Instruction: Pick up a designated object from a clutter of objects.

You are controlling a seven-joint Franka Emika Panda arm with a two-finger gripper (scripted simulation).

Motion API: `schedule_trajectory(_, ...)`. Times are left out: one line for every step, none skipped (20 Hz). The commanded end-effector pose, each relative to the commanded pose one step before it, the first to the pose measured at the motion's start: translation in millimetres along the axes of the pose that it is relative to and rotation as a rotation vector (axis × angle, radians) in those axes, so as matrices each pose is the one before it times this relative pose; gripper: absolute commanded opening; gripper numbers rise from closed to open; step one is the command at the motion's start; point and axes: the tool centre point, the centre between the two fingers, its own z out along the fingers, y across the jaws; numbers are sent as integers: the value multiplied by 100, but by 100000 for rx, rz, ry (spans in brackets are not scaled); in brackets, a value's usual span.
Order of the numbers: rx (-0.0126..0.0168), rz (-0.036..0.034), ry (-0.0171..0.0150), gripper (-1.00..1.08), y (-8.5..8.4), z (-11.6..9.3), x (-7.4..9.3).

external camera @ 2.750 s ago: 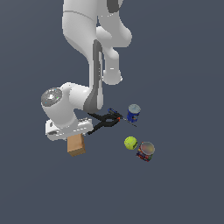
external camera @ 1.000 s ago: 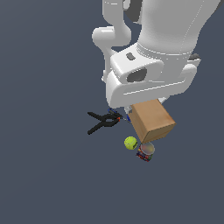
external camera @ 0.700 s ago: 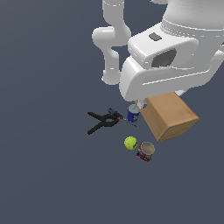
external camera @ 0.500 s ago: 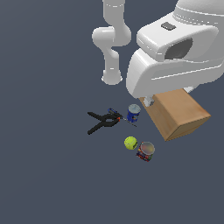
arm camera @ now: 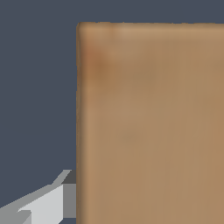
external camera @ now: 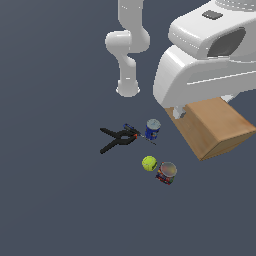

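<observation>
With the jaws pinching the plain tan-brown rectangular box (external camera: 212, 129) aloft, the gripper (external camera: 180, 113) should rise steadily, avoiding swings above the clutter.

I'm looking at a bare simulated test scene, not any real room. Everything sits on one flat, slate-grey ground (external camera: 50, 200) with no walls, furniture or horizon; surfaces are smooth and evenly lit like a render. A white robot arm (external camera: 127, 45) stands on a round base straight on that ground. Near it lies a small scatter of test items: a black clamp (external camera: 117, 140), a blue can (external camera: 152, 129), a tennis ball (external camera: 149, 163), another can (external camera: 166, 173).
</observation>
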Motion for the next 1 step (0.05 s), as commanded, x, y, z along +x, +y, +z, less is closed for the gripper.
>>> schedule_trajectory(-116, 54, 1050, -100, -6, -653, 68)
